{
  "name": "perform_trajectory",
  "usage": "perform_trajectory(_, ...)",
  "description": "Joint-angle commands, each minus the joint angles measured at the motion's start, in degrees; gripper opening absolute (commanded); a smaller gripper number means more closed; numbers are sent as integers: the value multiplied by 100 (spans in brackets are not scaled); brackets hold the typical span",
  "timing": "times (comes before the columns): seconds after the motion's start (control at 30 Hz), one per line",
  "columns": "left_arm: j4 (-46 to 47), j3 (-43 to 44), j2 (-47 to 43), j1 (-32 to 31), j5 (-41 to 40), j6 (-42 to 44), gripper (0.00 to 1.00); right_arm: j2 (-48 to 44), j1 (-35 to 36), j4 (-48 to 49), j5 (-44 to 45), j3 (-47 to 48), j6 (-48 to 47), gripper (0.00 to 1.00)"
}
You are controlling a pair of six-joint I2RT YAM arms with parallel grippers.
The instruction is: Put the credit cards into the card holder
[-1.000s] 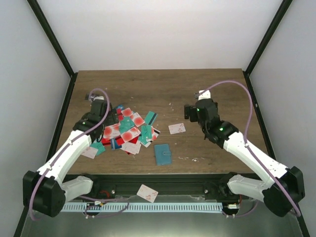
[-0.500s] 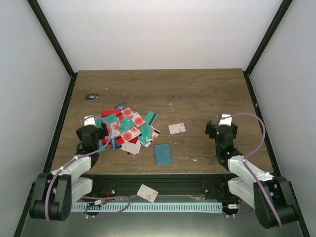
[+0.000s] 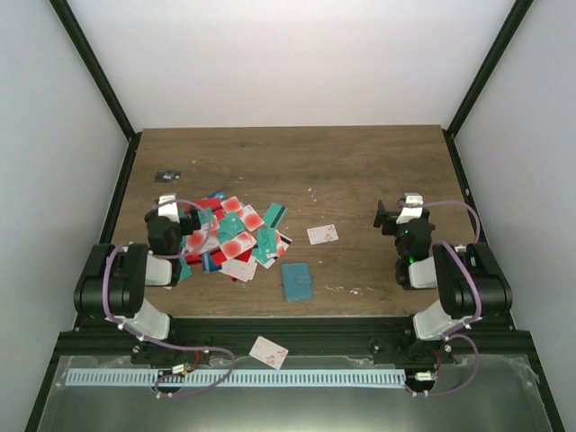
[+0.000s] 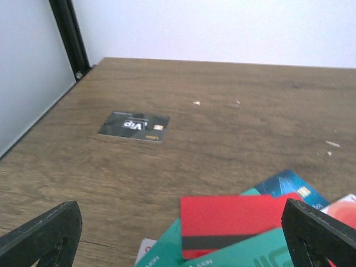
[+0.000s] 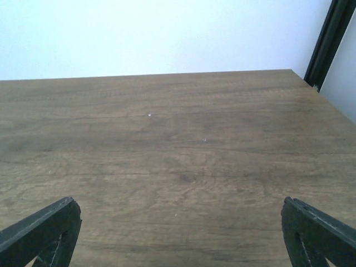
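Observation:
The credit cards lie in a loose pile [image 3: 232,236] left of the table's middle, red, teal and white with red blotches. One white card [image 3: 322,234] lies apart to the right of the pile. The teal-blue card holder [image 3: 296,281] lies shut near the front edge. My left gripper [image 3: 169,216] is open and empty, low at the pile's left edge. In the left wrist view [image 4: 181,210] a red card with a black stripe [image 4: 233,219] lies between its fingers. My right gripper [image 3: 405,210] is open and empty, over bare wood in the right wrist view [image 5: 179,204].
A black card [image 3: 167,175] lies alone at the back left, also in the left wrist view [image 4: 134,126]. A white card [image 3: 268,351] rests below the table's front edge. Black frame posts [image 3: 99,85] stand at the back corners. Both arms are folded at the near edge.
Both arms have drawn back from their stretched-out poses and folded low at the near edge. The cards and the card holder have not moved.

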Motion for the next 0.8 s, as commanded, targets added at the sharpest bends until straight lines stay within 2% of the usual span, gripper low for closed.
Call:
perform_trajectory(0.0,851,7,171,37,508,189,100,93,-346,804,-925,9,39,100)
perform_trajectory(0.1,585,79,97,41,509,209,100,108,-338,871,-941,-19,24,100)
perform_trajectory(0.17,856,3,151,41,529,220,100,137,-337,962,-969,-18,12,100)
perform_trajectory(0.77,740,36,121,41,534,218,100,139,-336,807,-1079,35,-20,100)
